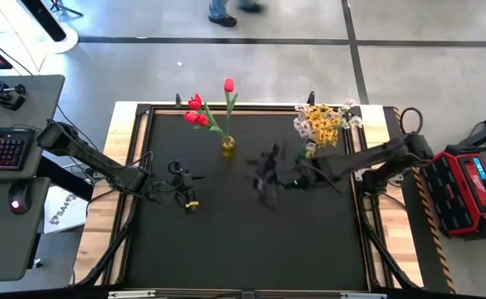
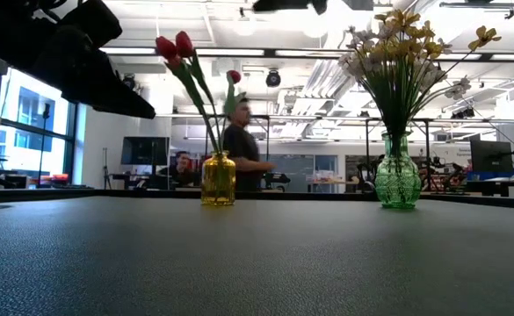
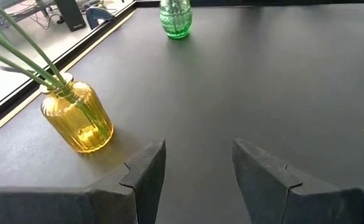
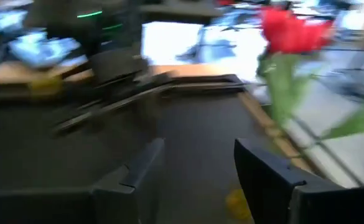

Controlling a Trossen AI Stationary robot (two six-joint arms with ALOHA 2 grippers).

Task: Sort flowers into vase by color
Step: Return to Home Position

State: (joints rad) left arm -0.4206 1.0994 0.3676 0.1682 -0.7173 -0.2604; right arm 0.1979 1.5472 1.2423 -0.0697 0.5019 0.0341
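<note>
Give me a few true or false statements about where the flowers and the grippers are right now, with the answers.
1. The red tulips stand in the yellow vase. True.
2. The green vase is empty. False: it holds yellow and white flowers.
3. The left gripper is open. True.
4. The right gripper grips a tulip. False: it is open and holds nothing.

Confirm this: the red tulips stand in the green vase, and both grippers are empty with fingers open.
Not quite. The red tulips stand in the yellow vase, as the low view shows; the green vase holds the yellow and white flowers. The rest is right: the left gripper and the right gripper are empty, fingers open.
</note>
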